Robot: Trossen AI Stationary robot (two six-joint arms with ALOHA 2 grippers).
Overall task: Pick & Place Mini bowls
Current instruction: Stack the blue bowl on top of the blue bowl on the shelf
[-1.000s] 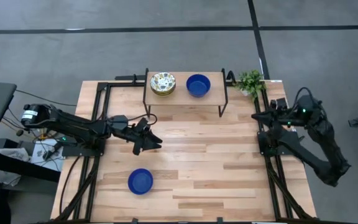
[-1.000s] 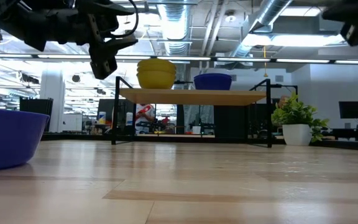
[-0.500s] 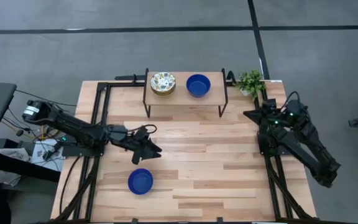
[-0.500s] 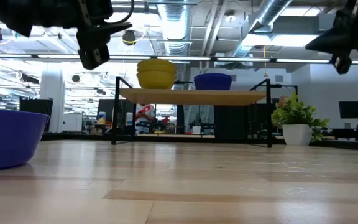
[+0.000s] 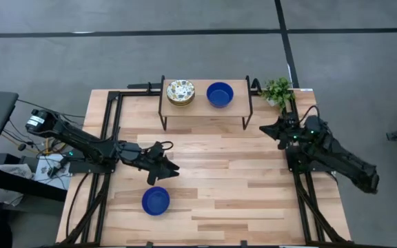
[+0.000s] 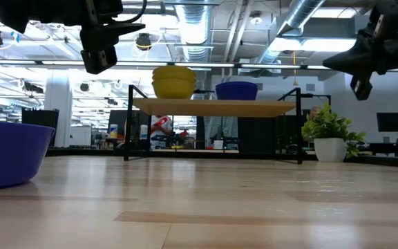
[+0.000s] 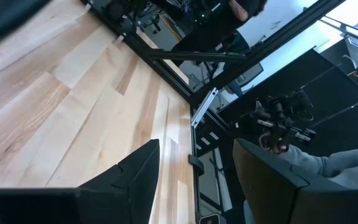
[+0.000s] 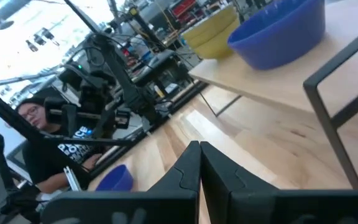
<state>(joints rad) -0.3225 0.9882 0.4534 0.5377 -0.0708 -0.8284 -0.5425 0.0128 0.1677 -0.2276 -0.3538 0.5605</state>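
While right gripper point(image 5: 267, 129) hovers closed, left gripper point(image 5: 173, 169) open

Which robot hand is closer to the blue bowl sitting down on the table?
The left. The left gripper hangs just above and behind the blue bowl on the table. The right gripper is far across the table, near the shelf and plant.

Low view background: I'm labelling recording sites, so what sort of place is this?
Probably an open robotics lab or workshop: exposed ceiling ducts, rows of strip lights, and equipment racks stand behind the wooden table.
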